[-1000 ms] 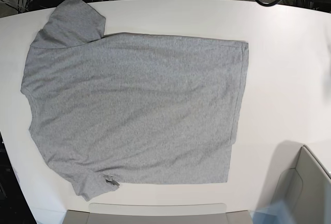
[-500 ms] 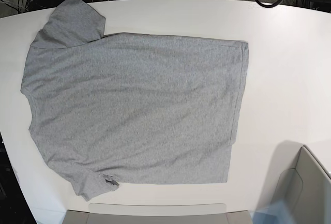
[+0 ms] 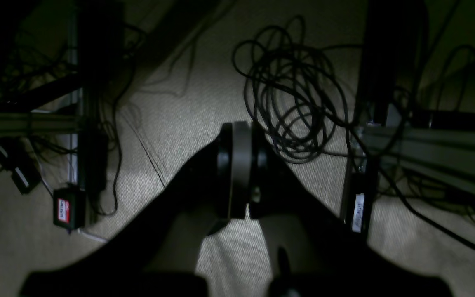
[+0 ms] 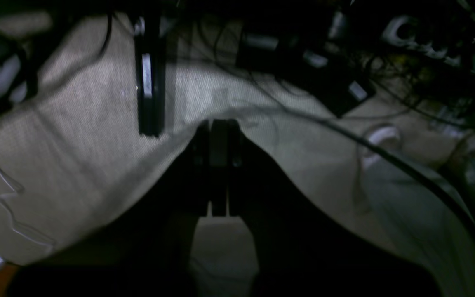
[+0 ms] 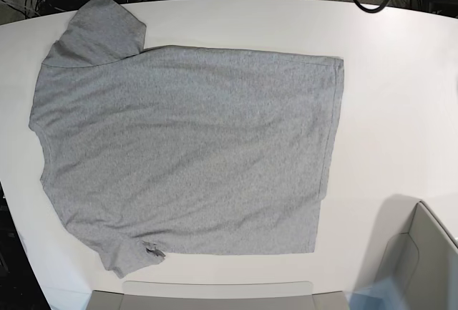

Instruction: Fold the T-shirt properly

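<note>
The heather-grey T-shirt [image 5: 186, 152] lies spread flat on the white table [image 5: 393, 109], plain side up. Its collar end is to the left and its hem to the right. One sleeve [image 5: 100, 31] points to the back left. The other sleeve [image 5: 132, 256] is slightly crumpled at the front. Both grippers are off the table behind its far edge. My left gripper [image 3: 241, 128] is shut and empty over the carpet and cables. My right gripper [image 4: 219, 123] is shut and empty over the floor. Neither wrist view shows the shirt.
A grey bin [image 5: 422, 253] stands at the front right corner. A grey flat tray edge [image 5: 215, 294] runs along the front. A coil of black cables [image 3: 295, 95] and metal frame bars [image 3: 427, 144] lie on the floor behind the table.
The arm tips seen at the table's back edge have drawn back and almost left the base view. The T-shirt has not moved.
</note>
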{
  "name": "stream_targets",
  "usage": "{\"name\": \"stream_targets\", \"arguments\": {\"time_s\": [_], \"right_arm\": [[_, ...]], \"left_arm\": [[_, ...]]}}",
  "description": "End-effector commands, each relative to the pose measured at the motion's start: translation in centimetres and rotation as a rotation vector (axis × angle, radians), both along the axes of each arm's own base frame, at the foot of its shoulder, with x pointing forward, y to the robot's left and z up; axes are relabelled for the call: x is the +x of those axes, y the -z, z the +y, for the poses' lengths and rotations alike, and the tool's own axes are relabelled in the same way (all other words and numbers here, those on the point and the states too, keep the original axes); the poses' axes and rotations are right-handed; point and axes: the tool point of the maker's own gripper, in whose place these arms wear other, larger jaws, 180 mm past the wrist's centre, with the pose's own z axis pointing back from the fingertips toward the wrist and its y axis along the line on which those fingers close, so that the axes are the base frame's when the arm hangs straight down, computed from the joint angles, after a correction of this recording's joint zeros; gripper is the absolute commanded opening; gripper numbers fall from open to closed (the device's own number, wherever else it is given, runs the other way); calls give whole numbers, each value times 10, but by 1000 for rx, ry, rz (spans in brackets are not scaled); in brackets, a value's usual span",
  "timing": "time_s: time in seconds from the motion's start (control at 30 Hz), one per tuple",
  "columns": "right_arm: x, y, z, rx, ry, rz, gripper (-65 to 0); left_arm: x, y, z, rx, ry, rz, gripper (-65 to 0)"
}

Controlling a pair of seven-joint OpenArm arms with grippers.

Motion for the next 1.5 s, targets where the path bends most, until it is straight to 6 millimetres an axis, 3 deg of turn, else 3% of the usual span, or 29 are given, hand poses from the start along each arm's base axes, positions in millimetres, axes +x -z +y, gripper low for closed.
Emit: {"name": "stream_targets", "arguments": {"time_s": [0.0,0.2,0.4,0.6,0.73,0.83,0.93,1.13,1.33,1.47], "right_arm": [[-11,-4,-4,-7,-6,8,-649],[-35,-28,-7,5,-39,-13,-649],[-39,-70,-3,52,5,-86,-649],[-43,-106,-35,81,143,-107,-649],[-37,-133,-53,91,225,-139,-649],[-17,-156,-62,70,231,-218,-649],[2,-178,-57,69,219,-294,-649],[44,-212,-43,92,140,-421,-649],[90,-245,-48,81,120,-566,-649],[131,-268,-54,65,100,-694,-649]], "left_arm": [[-2,-7,6,16,11,-21,-650],[-4,-32,6,27,47,-70,-650],[5,-72,8,46,75,-136,-649],[23,-108,6,54,99,-201,-649],[56,-143,6,75,120,-318,-649],[88,-179,13,112,119,-422,-650],[113,-207,19,138,107,-459,-650],[143,-259,31,192,64,-534,-650],[150,-283,37,228,27,-597,-650],[169,-292,33,220,24,-657,-650]]}}
